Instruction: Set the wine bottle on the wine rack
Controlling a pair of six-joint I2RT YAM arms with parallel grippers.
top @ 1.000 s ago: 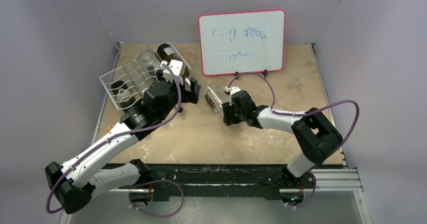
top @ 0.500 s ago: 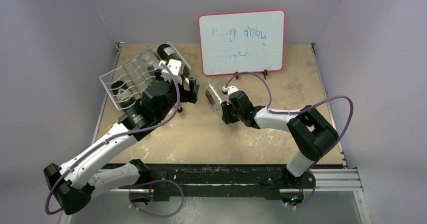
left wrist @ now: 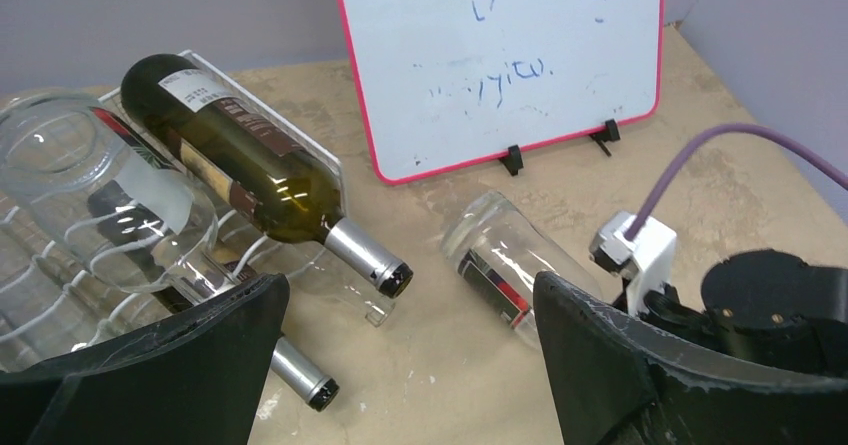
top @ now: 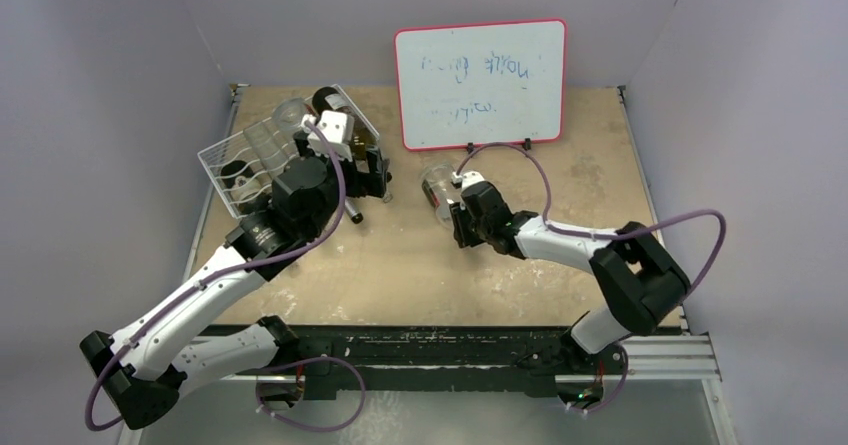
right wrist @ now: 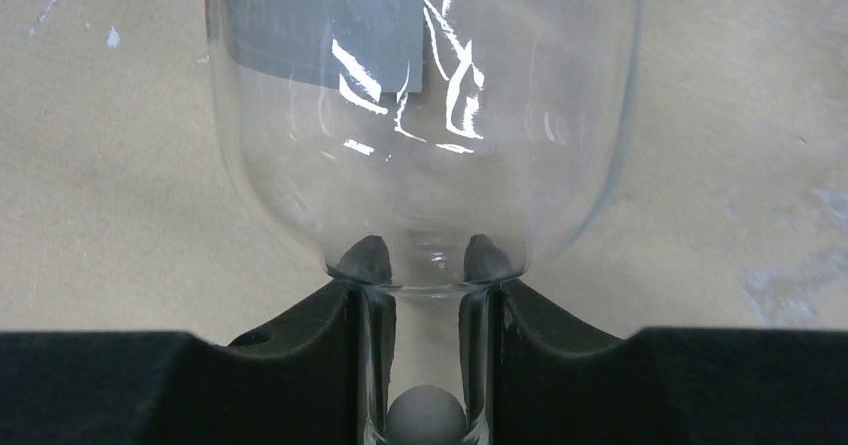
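Clear bottle point(top: 437, 185) clamped at its neck by the right hand point(top: 455, 205), off the rack point(top: 240, 160).
Top view: the bottle is at mid-worktop point(top: 420, 265), in front of the whiteboard point(top: 480, 85), its base pointing away from the arm; the rack stands at the far left with a dark bottle point(top: 335, 110) on its top tier, and the left hand point(top: 378, 177) hovers just beside the rack's right end. Left wrist view: the left hand's fingers point(left wrist: 150, 365) are spread wide and hold nothing; the dark bottle and a second clear one point(left wrist: 90, 190) lie side by side on the rack, necks toward the camera, while the bottle lies apart to their right, near the whiteboard. Right wrist view: both black fingers point(right wrist: 330, 335) press against the bottle's neck just below the shoulder, the body reaching away over the worktop.
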